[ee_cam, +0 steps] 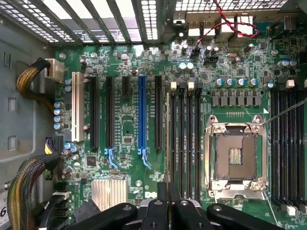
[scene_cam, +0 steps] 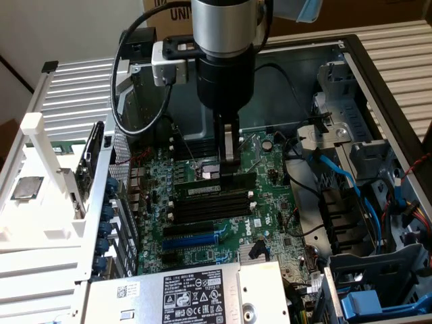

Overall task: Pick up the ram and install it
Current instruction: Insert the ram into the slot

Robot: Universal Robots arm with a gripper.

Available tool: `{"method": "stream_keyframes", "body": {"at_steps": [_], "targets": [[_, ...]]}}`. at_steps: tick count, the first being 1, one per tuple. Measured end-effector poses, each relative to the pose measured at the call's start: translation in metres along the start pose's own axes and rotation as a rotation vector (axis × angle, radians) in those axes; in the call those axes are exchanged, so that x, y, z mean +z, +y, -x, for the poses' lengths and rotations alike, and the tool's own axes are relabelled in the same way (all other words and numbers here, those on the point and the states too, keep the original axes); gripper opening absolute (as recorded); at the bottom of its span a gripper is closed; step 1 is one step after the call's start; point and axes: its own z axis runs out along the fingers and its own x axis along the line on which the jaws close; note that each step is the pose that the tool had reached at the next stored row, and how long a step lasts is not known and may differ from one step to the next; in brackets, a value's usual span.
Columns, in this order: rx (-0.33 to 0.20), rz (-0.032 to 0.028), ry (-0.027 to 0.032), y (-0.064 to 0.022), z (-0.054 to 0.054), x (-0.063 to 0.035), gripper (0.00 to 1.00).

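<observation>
Exterior view: one ram point(scene_cam: 202, 190), one end effector point(scene_cam: 229, 162)

The ram point(scene_cam: 202, 191), a thin green stick with a pale label, is held on its long edge above the black memory slots point(scene_cam: 209, 208) mid-motherboard point(scene_cam: 270, 165), clamped in the gripper point(scene_cam: 229, 170).

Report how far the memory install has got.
Done: the ram is picked up and is held on edge above the black memory slots. In hand: the gripper is shut on the stick, low over the motherboard. Left: seating; it is not yet in a slot.
</observation>
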Motion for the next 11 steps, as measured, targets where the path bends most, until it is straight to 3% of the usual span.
{"method": "stream_keyframes", "body": {"at_steps": [4, 11], "targets": [[0.0, 0.0001, 0.0029, 0.0066, 0.007, 0.0048, 0.12], [-0.01, -0.0003, 0.0055, 0.0063, 0.015, 0.0116, 0.12]]}}
